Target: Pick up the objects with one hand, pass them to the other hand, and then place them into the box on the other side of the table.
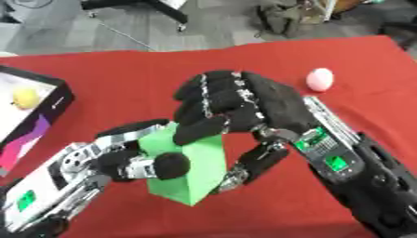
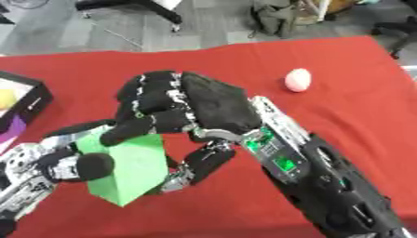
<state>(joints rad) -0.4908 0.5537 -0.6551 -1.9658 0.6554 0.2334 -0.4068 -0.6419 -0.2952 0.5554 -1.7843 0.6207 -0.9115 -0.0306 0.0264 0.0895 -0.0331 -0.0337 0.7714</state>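
A green block (image 1: 198, 174) is held above the red table (image 1: 122, 83), between both hands. My left hand (image 1: 122, 160) comes in from the lower left, its thumb curled onto the block's front face and its fingers behind it. My right hand (image 1: 260, 104) reaches in from the lower right. Its fingers curl over the block's top and its thumb (image 1: 257, 162) lies against the block's right side. A pale pink egg-shaped object (image 1: 319, 79) lies on the cloth at the far right. The black-walled box (image 1: 58, 100) stands at the left edge.
Inside the box lies a yellow rounded object (image 1: 25, 97), and the box's floor is white; its front outer wall has a purple and pink patch. Beyond the table's far edge there is grey floor with chair legs and a bag.
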